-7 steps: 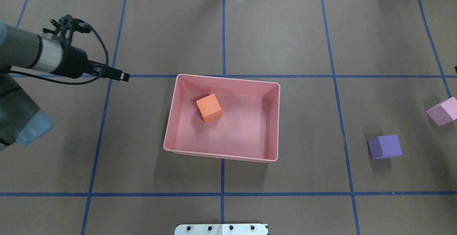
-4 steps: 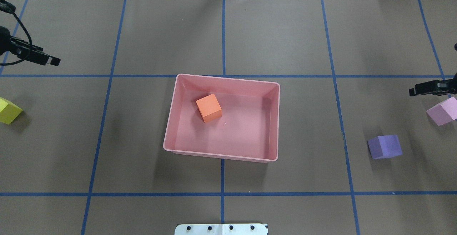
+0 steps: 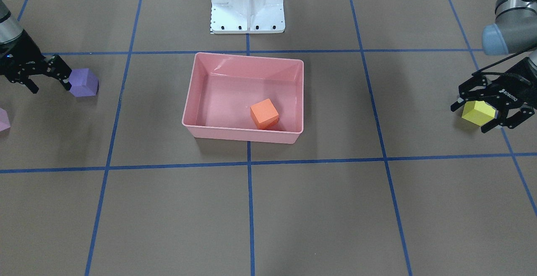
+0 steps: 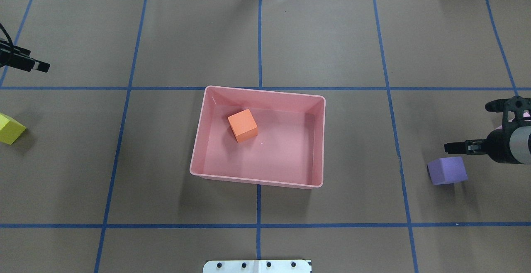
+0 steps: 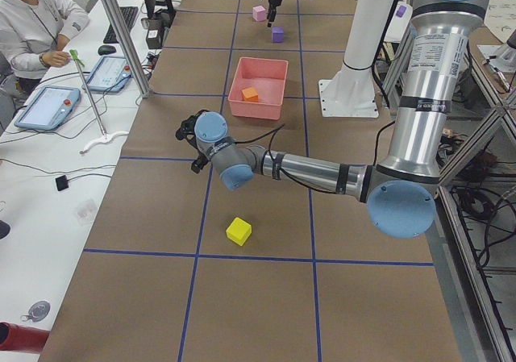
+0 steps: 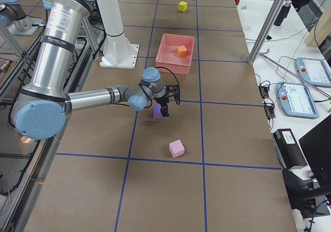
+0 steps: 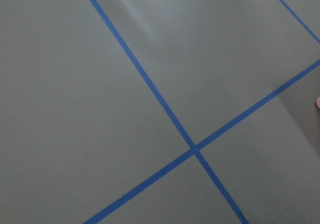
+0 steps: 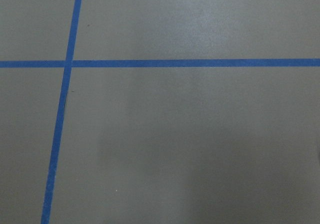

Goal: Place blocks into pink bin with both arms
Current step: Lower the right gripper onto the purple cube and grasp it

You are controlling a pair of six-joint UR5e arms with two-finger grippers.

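The pink bin (image 3: 243,135) (image 4: 257,180) sits mid-table with the orange block (image 3: 264,113) (image 4: 243,125) inside it. My left gripper (image 3: 470,120) (image 4: 41,66) is open and held above the table. The yellow block (image 4: 10,128) (image 5: 239,230) lies on the paper apart from it, though the front view overlaps them. My right gripper (image 3: 50,88) (image 4: 450,145) is open and hovers just beside the purple block (image 3: 84,82) (image 4: 447,170), holding nothing. The light pink block (image 3: 2,121) (image 6: 177,148) lies further out toward the table's right end.
The white robot base (image 3: 247,5) (image 4: 257,266) stands behind the bin. Blue tape lines grid the brown paper. A person (image 5: 32,23) sits at a side bench with tablets (image 5: 48,108), beyond a metal post (image 5: 121,35).
My left arm has pulled back from near the bin to the far left edge. The right arm has come in from the right, moving from the light pink block to beside the purple one.
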